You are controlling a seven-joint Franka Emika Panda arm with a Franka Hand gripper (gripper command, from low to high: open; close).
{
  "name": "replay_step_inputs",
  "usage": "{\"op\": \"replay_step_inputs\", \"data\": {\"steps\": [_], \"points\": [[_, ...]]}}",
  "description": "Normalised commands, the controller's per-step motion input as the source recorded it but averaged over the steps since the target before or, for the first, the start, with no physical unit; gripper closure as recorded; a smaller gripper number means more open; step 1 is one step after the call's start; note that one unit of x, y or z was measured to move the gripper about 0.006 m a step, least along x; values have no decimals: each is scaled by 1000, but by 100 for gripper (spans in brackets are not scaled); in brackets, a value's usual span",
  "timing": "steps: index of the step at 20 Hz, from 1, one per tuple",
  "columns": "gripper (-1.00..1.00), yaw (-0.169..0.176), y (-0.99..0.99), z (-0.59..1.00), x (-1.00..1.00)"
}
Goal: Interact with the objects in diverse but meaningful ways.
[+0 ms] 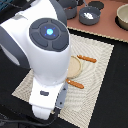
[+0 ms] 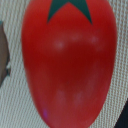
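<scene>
The shiny red plastic tomato with a green star top (image 2: 70,62) is held in the hand. I cannot tell if the hand is apart or together

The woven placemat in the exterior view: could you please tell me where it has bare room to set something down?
The woven beige placemat is bare along its far edge and beside the two orange-handled utensils towards the exterior view's right. It is crowded around the round tan plate; the white arm hides the rest.

No readable text, label, brand, number or sign is showing in either view. The arm (image 1: 42,55) is displaying only a glowing blue dot, and the red tomato (image 2: 70,62) is bearing only a green star-shaped top.
</scene>
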Motion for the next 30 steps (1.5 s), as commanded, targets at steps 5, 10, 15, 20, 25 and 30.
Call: {"op": "replay_step_inputs", "data": {"steps": [5,10,15,20,25,30], "points": [[100,0,0,-189,-427],[100,-8,89,362,-230],[100,-7,466,1000,-226],[100,28,831,1000,-455],[100,12,892,650,-559],[100,0,875,101,-791]]}}
